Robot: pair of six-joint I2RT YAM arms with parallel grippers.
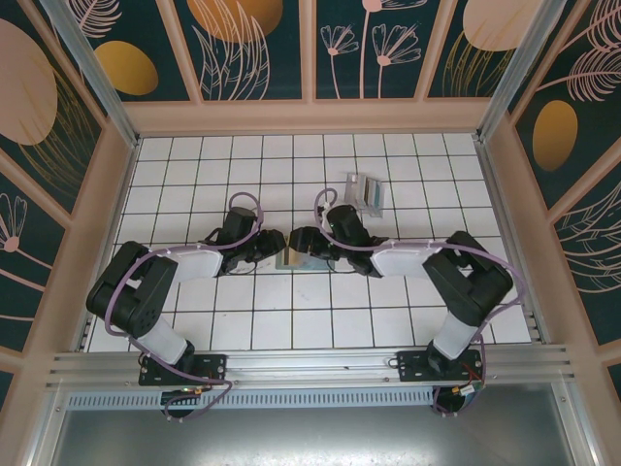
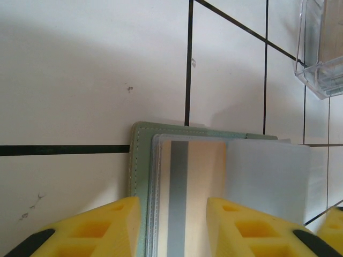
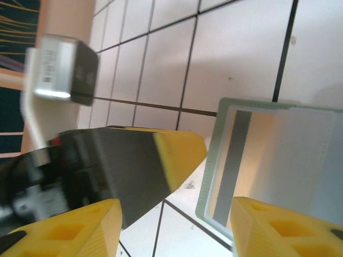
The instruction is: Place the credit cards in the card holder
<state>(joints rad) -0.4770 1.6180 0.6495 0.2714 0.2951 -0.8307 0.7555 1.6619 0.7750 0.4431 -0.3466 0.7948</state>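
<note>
Two hands meet over card holder (image 1: pixel 294 260) at middle of counter (image 1: pixel 194 184). Left hand (image 2: pixel 174 214) spread, fingers (image 2: pixel 107 225) straddling holder's edge; right hand (image 3: pixel 174 214) spread too, just beside holder. Clear box (image 2: pixel 321 59) sits well beyond holder. I see gold-brown credit card (image 2: pixel 201 176), grey-striped, lying on holder, pale card (image 2: pixel 268 176) overlapping it.

Your top camera looks steeply down from behind the near edge of the worktop (image 1: pixel 184 325); both wrist cameras sit close over the card holder (image 2: pixel 138 160), shared by all three
</note>
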